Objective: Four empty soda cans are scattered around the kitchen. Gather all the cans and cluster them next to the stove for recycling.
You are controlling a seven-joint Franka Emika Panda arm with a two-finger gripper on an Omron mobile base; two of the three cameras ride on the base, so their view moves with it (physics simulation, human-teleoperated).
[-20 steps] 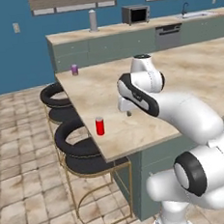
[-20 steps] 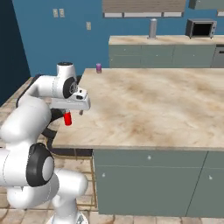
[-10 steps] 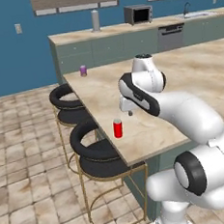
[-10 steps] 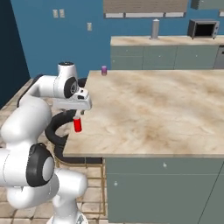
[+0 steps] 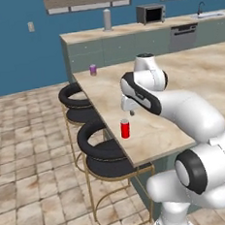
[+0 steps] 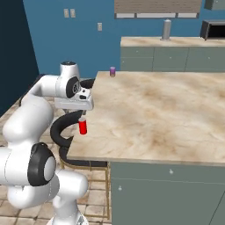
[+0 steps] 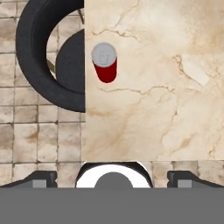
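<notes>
- Red soda can with a silver top, middle of the left base view.
- Purple-pink soda can, upper left of centre.
- Counter: beige marble with brownish veins.
- Stools: black padded seats on thin gold frames.
- Floor: tan mottled tiles.
- Walls: deep blue.
- Cabinets: grey-green.
- Microwave: black front, upper right.
- Tall cylinder: grey.

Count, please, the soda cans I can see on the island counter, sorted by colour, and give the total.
Red can: 1, upright near the counter edge by the stools, below the open gripper, not held.
Purple-pink can: 1, at the far corner of the counter.
Total: 2 cans in view.
</notes>
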